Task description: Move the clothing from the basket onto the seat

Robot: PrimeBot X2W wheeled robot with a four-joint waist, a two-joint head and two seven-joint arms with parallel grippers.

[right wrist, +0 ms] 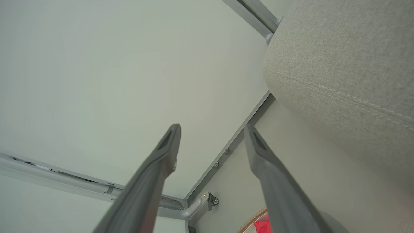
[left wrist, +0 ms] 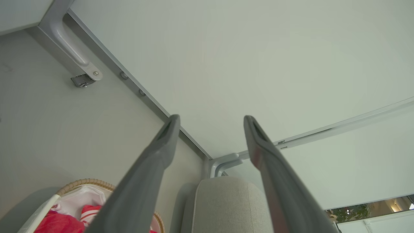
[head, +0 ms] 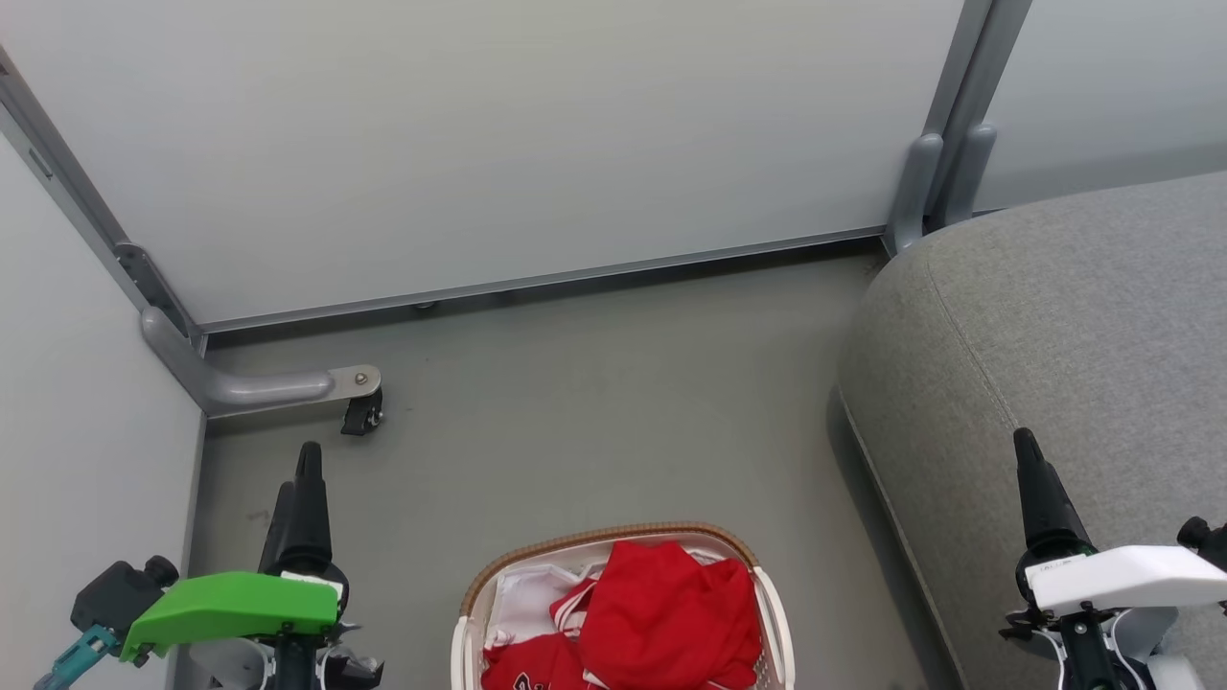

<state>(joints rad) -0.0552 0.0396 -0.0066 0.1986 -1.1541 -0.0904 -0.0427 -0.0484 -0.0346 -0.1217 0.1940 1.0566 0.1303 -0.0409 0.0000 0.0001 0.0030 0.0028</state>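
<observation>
The left tool [left wrist: 210, 122] and the right tool [right wrist: 212, 129] are both hanging wide open and holding nothing, either side of the basket [head: 613, 535] sitting on the floor [head: 594, 402]. The clothing [head: 661, 613] is lying heaped inside it, with the seat [head: 1074, 316] rising near it on the robot's right. Soft, light and limp, the red fabric is likely going to sag and trail, so pinching the raised crumpled fold topping the heap is looking the safest hold.

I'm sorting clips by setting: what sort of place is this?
Probably a mock living-room corner in an office or lab: wheeled partition panels wall in a grey sofa and a laundry basket on a smooth floor.
</observation>
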